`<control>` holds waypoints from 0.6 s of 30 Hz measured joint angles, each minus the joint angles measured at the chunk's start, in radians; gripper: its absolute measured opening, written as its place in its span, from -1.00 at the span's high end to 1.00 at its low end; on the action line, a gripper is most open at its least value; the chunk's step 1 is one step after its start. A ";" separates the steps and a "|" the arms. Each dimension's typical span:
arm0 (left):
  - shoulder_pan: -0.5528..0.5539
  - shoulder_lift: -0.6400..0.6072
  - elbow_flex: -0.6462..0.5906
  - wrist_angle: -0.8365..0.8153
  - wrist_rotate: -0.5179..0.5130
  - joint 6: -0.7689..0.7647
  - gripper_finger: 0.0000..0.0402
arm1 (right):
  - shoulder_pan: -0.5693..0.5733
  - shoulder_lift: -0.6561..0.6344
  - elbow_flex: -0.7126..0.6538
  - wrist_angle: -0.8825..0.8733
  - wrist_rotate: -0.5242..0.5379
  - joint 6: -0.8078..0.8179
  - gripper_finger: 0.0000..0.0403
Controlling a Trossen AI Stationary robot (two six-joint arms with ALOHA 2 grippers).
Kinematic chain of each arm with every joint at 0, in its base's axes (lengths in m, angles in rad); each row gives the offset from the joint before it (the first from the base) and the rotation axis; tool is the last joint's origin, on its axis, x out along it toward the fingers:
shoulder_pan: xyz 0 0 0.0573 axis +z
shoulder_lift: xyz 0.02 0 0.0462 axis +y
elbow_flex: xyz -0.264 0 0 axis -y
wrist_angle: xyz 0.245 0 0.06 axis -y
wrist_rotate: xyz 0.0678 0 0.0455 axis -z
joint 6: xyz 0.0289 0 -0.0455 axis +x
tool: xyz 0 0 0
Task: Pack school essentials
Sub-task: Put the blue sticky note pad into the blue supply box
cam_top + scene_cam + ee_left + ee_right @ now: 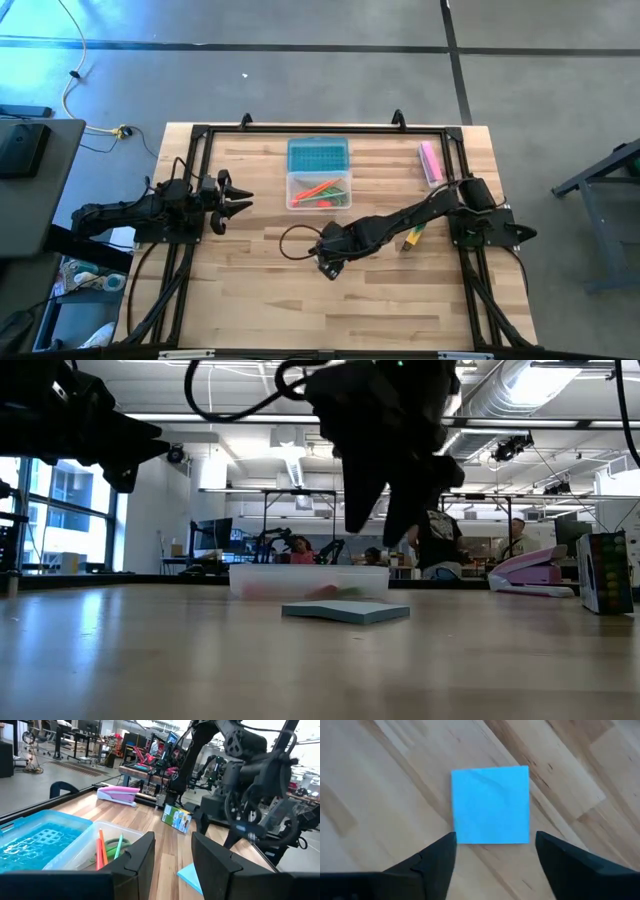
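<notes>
Now, right claw (492, 852): hangs above the notepad (490, 804), fingers spread wide, nothing held.
Notepad: light-blue square, flat on the bare tabletop (250, 290), just in front of the clear box (318, 191); hidden under the right arm in the high view, seen as a thin slab in the low view (347, 611).
Key relation: in the right wrist view the notepad sits just ahead of the two fingertips, and the gap between them roughly matches its width. Being square, it has no long axis; its edges look close to squared with the claw, so I judge little wrist turn is needed, only a small forward shift and a drop.
Nearer arm: the right, plainly; it is right over the notepad.
Left claw (237, 199): waits at the tabletop's left side, well apart from the notepad, fingers parted and empty.
Box: holds an orange-red pen (101, 849) and green-handled scissors (118, 847); its blue lid (318, 155) lies open behind it.
Marker (411, 237): on the tabletop near the right arm's base, not yet packed.
Pink item (430, 162): far right corner, left alone.
Risk, as I judge it: the notepad is thin and flat, so fingers may slide over it rather than catch an edge.
</notes>
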 joint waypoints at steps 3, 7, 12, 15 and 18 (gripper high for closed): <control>0.000 0.000 0.000 0.000 0.000 0.000 0.42 | 0.002 0.000 -0.036 0.054 0.000 -0.035 -0.47; 0.000 0.000 0.000 0.000 0.000 0.000 0.42 | 0.002 0.000 -0.047 0.053 0.009 -0.081 -0.75; 0.000 0.000 0.000 0.000 0.000 0.000 0.42 | 0.002 0.000 -0.047 0.084 0.031 -0.135 -0.95; 0.000 0.000 0.000 0.000 0.000 0.000 0.42 | -0.003 0.017 -0.046 0.117 0.015 -0.146 -0.95; 0.000 0.000 0.000 0.000 0.000 0.000 0.42 | -0.011 0.055 -0.046 0.143 -0.046 -0.155 -0.98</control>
